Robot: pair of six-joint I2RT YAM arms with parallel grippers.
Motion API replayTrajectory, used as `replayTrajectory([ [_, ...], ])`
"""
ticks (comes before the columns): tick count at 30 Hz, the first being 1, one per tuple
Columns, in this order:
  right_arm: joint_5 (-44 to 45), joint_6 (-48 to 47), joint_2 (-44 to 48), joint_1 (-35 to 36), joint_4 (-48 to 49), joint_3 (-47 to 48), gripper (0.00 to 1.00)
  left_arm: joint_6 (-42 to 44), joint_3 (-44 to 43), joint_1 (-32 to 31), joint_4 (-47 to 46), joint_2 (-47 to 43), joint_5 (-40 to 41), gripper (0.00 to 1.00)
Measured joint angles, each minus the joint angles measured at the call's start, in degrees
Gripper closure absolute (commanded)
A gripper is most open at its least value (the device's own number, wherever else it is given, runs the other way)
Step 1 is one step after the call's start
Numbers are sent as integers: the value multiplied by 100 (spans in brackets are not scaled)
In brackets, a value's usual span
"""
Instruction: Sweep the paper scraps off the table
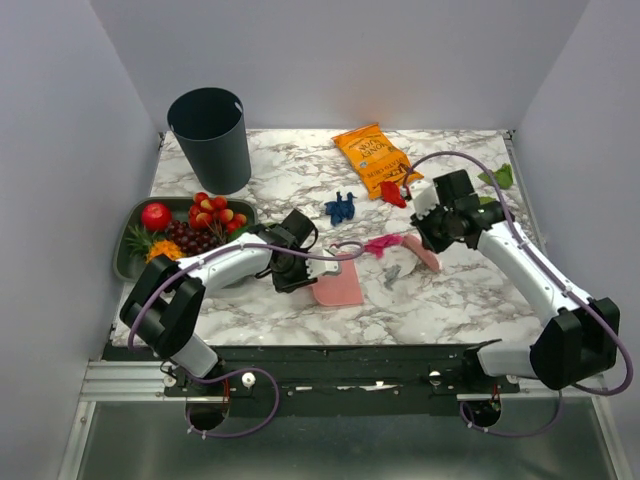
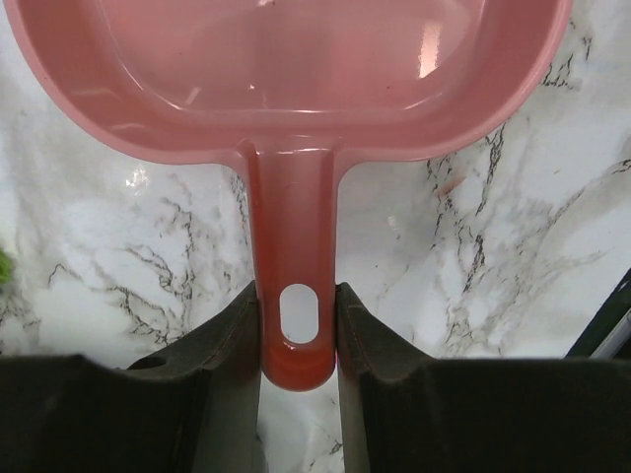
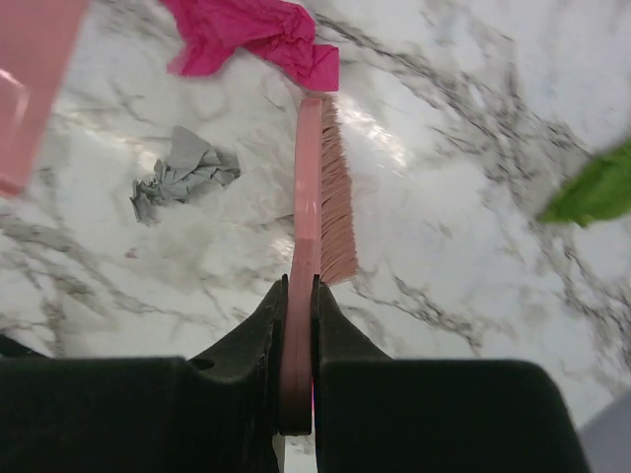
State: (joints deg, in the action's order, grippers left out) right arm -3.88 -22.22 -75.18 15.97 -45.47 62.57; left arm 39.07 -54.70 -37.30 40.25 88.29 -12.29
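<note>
The left claw [image 2: 296, 301] clamps a pink dustpan [image 2: 296, 79] by its handle, laid flat on the marble counter [image 1: 460, 290] as a catcher. The right claw [image 3: 299, 296] pinches a pink brush [image 3: 317, 197], its tip above the table near magenta and grey paper scraps [image 3: 251, 34], probably to sweep them into the pan.

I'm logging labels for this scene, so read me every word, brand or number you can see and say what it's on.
Orange snack bag: printing on its front, too small and blurred to read.
No text shows on the pink dustpan, the brush, the dark bin or the table.
</note>
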Motion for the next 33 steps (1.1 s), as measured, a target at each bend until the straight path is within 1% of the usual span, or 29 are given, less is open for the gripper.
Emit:
replayTrajectory([
  [3, -321, 142, -170, 527, -20, 87, 100, -7, -81, -94, 26, 162, 15, 100],
  [6, -791, 271, -409, 949, -48, 393, 100, -63, -219, -116, 37, 251, 9, 100],
  [11, -1873, 638, -763, 1200, -149, 1115, 99, -212, -511, -120, 35, 490, -79, 100],
  [13, -2090, 721, -798, 1200, -203, 1388, 100, -275, -584, -120, 37, 542, -149, 100],
  [16, -2155, 734, -741, 1196, -306, 1650, 99, -337, -601, -120, 46, 542, -238, 100],
  [21, -1886, 732, -551, 1167, -431, 1700, 99, -330, -457, -52, 136, 330, -317, 100],
  [25, -1152, 667, -590, 1165, -343, 1856, 99, -243, -238, 61, 321, -87, -317, 100],
  [30, -273, 415, -1025, 1139, 50, 2339, 99, -225, -116, 177, 557, -334, -258, 100],
  [33, 168, 264, -1364, 1134, 348, 2472, 99, -284, -13, 179, 616, -479, -129, 100],
])
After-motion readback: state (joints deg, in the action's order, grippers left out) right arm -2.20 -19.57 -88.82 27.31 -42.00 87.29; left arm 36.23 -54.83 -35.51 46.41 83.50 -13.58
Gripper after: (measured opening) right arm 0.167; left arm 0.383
